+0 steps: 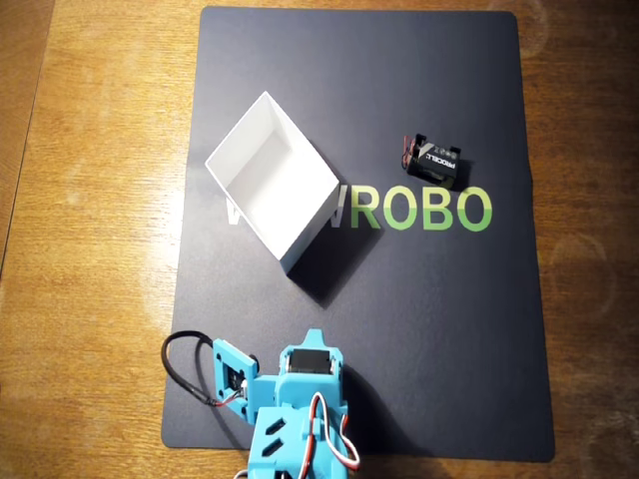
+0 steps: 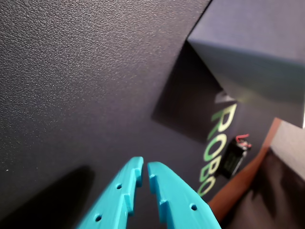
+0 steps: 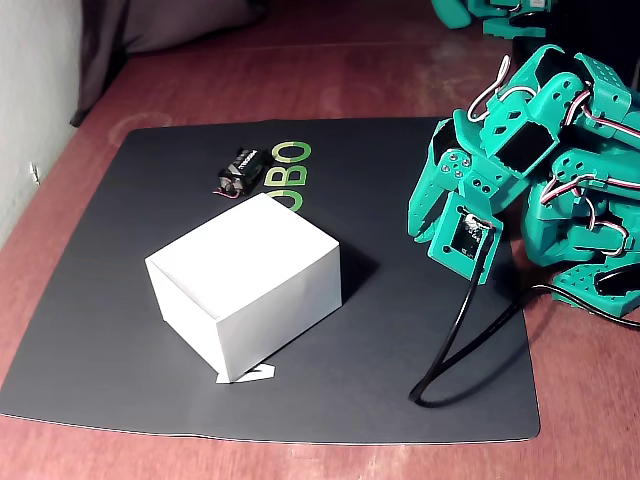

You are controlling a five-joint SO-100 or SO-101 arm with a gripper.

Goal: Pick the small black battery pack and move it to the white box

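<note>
Reaching past the thin-walled white box risks knocking it — fingers, nearly pressed together and empty, sit well short of the small black rectangular battery pack.

Hobby desk: wooden tabletop, printed mat.

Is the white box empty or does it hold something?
Empty: the overhead view shows the white box with only plain white inside; the battery pack lies outside it on the mat.

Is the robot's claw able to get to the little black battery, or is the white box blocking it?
Probably yes. The claw is shut and empty above bare mat. The battery pack lies in the open, apart from the white box, which sits to one side.
</note>
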